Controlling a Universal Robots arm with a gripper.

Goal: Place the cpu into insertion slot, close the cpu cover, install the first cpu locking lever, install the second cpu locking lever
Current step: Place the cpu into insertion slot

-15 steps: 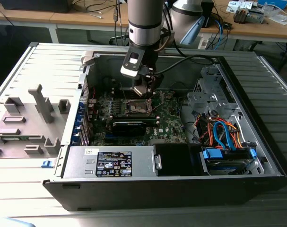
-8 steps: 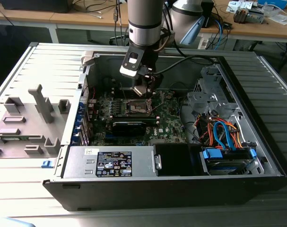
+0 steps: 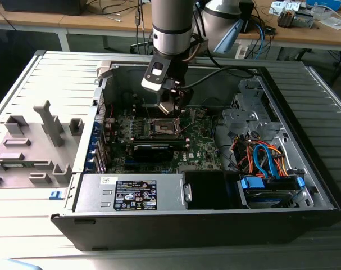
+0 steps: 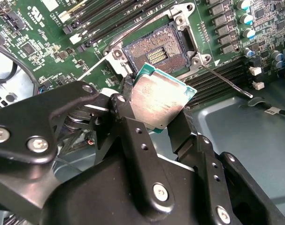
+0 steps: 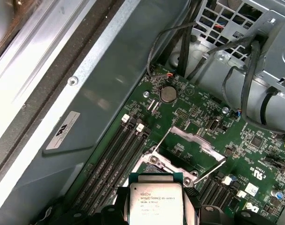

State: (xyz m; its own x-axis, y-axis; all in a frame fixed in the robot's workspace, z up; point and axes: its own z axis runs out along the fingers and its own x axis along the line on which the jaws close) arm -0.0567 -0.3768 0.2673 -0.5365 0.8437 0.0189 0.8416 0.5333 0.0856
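Here we are at the very first step, and none of the four jobs looks finished. The end effector (image 4: 156, 111) is clamped on the cpu (image 4: 158, 99), its two black fingers (image 4: 125, 101) pressing opposite edges of the chip. In the exterior view the end effector (image 3: 171, 104) hangs inside the open computer case (image 3: 305, 185), just above the insertion slot (image 3: 162, 128) on the green board (image 3: 201, 147).

Look at the slot in the second wrist view: the insertion slot (image 4: 156, 48) lies bare, its field of gold contacts showing and nothing seated in it. The chip hovers close beside it, above the board and not touching. The cpu cover (image 5: 193, 139) stands swung up on its hinge in the first wrist view, with the board visible through its cut-out centre. One thin locking lever (image 4: 226, 82) sticks out free on one side of the socket and the other lever (image 4: 93, 67) on the opposite side, neither latched. So placing, closing and both levers all remain to be done, by my reading.

As for the chip itself: a flat square with a silver-grey metal top, a narrow green rim, and dull smudges across the metal. In the first wrist view the cpu (image 5: 155, 202) shows dark print on its lid
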